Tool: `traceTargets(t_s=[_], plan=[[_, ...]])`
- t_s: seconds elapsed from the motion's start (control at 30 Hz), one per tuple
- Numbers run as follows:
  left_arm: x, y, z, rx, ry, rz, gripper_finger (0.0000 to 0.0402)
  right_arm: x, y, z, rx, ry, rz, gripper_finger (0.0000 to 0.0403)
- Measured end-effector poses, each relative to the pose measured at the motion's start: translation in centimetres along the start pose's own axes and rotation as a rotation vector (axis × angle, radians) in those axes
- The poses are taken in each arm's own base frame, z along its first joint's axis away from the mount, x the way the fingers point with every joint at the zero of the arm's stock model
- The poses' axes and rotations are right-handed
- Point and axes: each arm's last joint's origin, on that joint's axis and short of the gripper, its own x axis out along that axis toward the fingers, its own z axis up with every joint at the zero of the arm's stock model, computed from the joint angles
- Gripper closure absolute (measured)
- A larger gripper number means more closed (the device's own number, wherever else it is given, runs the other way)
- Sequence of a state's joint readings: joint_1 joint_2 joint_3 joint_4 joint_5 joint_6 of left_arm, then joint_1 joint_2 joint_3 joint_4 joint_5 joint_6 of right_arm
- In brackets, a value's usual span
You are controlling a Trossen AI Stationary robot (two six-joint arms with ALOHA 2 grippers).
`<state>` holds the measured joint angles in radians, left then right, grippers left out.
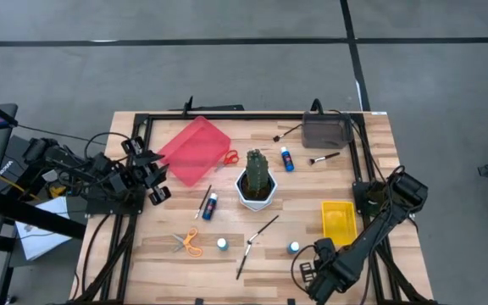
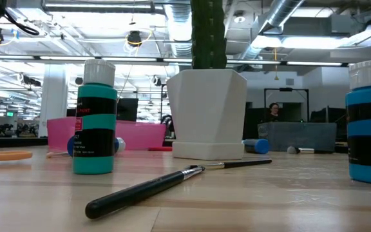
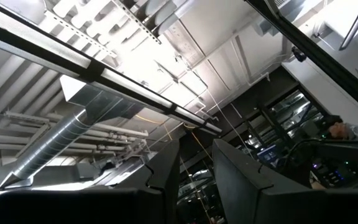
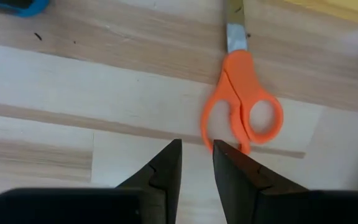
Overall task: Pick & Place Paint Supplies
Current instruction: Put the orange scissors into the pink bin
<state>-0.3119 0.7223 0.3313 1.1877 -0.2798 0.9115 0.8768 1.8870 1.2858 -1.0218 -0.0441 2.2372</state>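
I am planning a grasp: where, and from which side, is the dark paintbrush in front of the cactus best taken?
I would grip the paintbrush at mid-handle, coming straight down from above and closing across its thin shaft. It lies flat on the table, slanted, with bare wood on both sides; the cactus pot stands apart.

Even overhead light falls on the table [image 1: 142, 246] in the high view, and shadows there are short and soft. In the low view, ceiling lamps [image 2: 134, 38] glare white; the near brush [image 2: 153, 187] and bottle [image 2: 95, 119] are soft, the room behind hazy. The left wrist view faces bright ceiling strips [image 3: 160, 87] with blown highlights. The scissors [image 4: 241, 106] look slightly blurred.
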Motion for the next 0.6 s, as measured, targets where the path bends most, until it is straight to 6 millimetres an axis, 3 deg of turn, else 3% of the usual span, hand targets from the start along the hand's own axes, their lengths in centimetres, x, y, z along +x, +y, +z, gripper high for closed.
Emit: traceTargets(t_s=[0.6], plan=[[0.0, 0.0, 0.0, 0.0, 0.0, 0.0, 0.0314, 0.01, -0.15, -0.02, 0.0, -0.042, 0.02, 0.0317]])
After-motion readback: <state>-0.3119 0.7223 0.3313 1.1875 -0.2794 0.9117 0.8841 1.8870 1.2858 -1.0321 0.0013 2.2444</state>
